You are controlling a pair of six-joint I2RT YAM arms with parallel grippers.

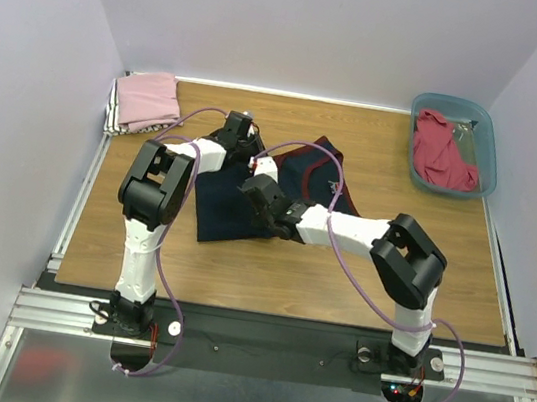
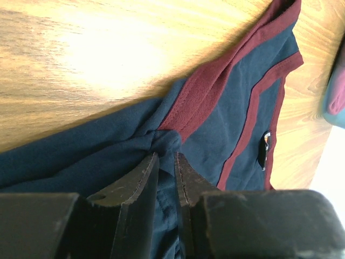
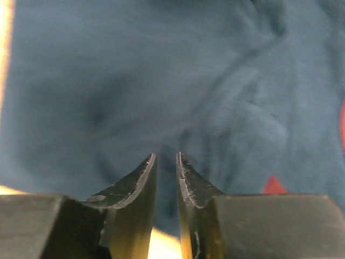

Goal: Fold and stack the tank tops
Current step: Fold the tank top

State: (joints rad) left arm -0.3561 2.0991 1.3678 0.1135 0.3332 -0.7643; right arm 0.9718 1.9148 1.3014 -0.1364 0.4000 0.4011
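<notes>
At the middle of the worktop (image 1: pixel 267 277), we find the navy jersey (image 1: pixel 221 211) mid-fold, left fingers (image 2: pixel 141 181) clamped on its bunched edge, right fingers (image 3: pixel 139 181) narrowly gapped, hold uncertain; next, we judge, that edge must be carried across.

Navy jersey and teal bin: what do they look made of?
Navy jersey: soft matte knit cloth, fibre unclear. It wrinkles and bunches at the left gripper, and the maroon trim shows stitch lines. Teal bin: probably hard plastic, smooth and seemingly translucent. Its rim keeps a crisp shape.
</notes>
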